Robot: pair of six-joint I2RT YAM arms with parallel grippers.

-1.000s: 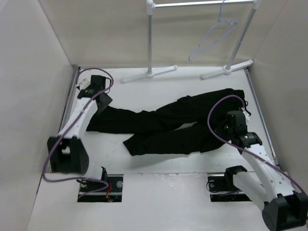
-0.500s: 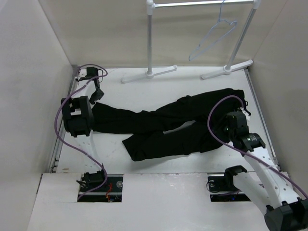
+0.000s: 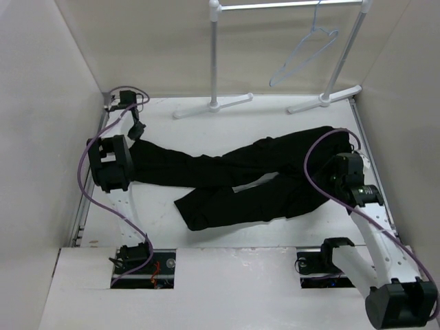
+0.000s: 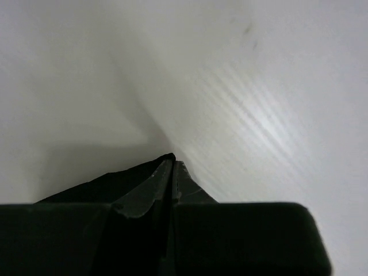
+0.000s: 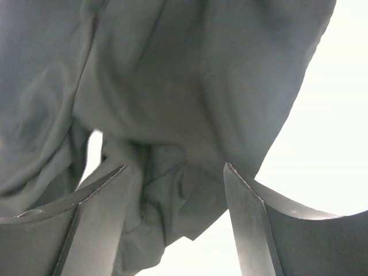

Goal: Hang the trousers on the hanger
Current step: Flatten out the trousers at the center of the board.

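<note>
Top external: trousers (image 3: 240, 182) lie on the counter (image 3: 155, 206), hanger (image 3: 302, 58) is bare, barely started. Left jaws look pinched on 1 leg end, right jaws open.

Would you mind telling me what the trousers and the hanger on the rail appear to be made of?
The trousers look like soft cloth with a matte black finish: they lie limp and crumple into folds in the right wrist view. The hanger looks like thin wire with a smooth pale lavender coating, judging by its slender outline, though plastic cannot be ruled out.
</note>
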